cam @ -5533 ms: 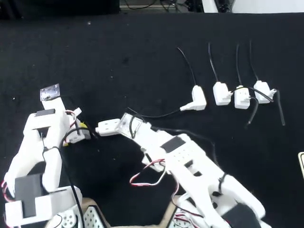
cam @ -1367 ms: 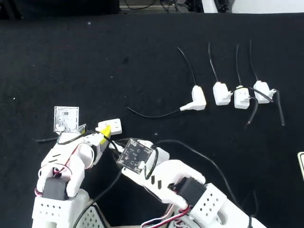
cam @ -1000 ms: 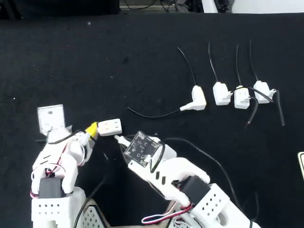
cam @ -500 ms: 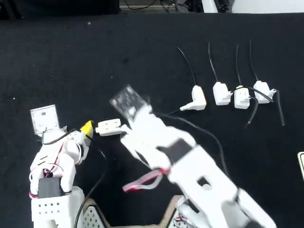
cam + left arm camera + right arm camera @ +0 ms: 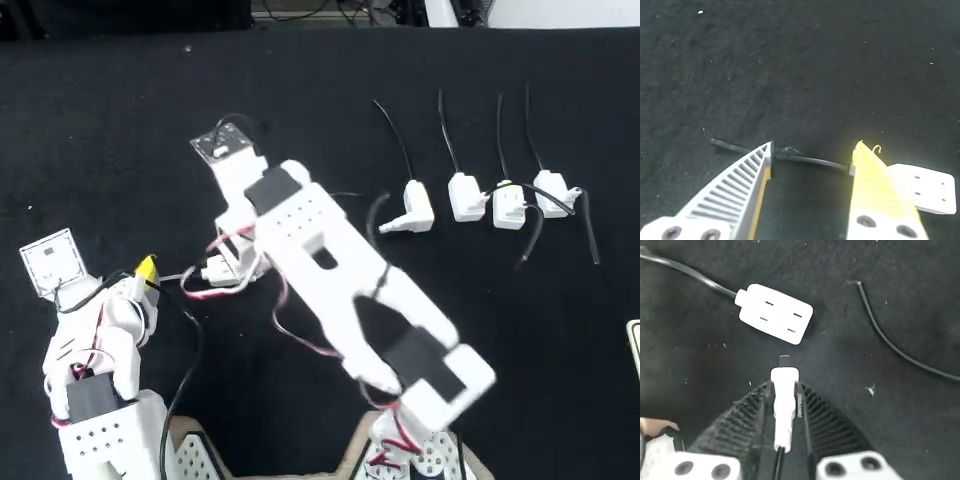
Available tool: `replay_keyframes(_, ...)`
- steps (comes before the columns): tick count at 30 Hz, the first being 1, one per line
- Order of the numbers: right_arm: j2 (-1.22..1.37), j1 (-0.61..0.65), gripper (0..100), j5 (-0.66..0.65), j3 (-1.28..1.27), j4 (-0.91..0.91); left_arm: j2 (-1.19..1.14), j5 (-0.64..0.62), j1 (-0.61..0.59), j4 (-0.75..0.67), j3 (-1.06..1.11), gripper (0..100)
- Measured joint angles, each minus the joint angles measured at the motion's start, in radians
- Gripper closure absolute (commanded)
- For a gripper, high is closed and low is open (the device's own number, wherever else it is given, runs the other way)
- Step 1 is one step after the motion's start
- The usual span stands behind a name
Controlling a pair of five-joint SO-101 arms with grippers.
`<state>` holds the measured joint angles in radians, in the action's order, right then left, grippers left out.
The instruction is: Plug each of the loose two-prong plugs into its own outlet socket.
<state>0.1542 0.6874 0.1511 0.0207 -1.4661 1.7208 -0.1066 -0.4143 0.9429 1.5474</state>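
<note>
Table: we see black cloth under everything.
Right arm: we see it stretched out across the middle of the table, its wrist above the loose socket.
Left arm: folded low, its yellow-tipped end just beside that socket.
Row of four white sockets: well apart from both grippers, on the right arm's far side. We cannot tell whether each has its plug fully seated.
Outlet socket: it lies flat straight ahead of the right gripper, slotted face up. Its long axis runs slantwise across the gripper's line of reach. It sits just outside the left gripper's yellow finger.
Right gripper: clamped on the two-prong plug.
Left gripper: fingers apart, holding nothing, the socket's black cord running crosswise beneath both.
Plug: its long axis lies along the right gripper's fingers, with the dark prong tip leading. It is near the socket's nearer long edge but apart from it.
Deciding relation: we judge the prongs are aimed at the edge of the block, not at a slot pair. The plug needs to go slightly farther ahead and square up to the slanted slots.
Nearer arm: the right is closer to the socket, though the left could steady it. The right carries the plug.
</note>
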Motion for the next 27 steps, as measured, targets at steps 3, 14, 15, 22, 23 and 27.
replay_keyframes(3, 0.097, 0.0, 98.7, 0.018, 0.075, -0.008, 0.0, 0.0, -0.005, 0.0, 0.0, 74)
replay_keyframes(14, 0.336, -0.034, 98.8, 0.138, 0.376, -0.133, 0.0, 0.0, -0.005, 0.0, 0.0, 74)
replay_keyframes(15, 0.361, -0.035, 98.8, 0.14, 0.411, -0.155, 0.0, 0.0, -0.005, 0.0, 0.0, 74)
replay_keyframes(22, 0.483, -0.037, 98.8, 0.167, 0.605, -0.264, 0.0, 0.0, -0.005, 0.0, 0.0, 74)
replay_keyframes(23, 0.491, -0.037, 98.7, 0.187, 0.611, -0.264, 0.0, 0.0, -0.005, 0.0, 0.0, 74)
replay_keyframes(27, 0.496, -0.037, 98.7, 0.252, 0.614, -0.264, 0.0, 0.0, -0.005, 0.0, 0.0, 74)
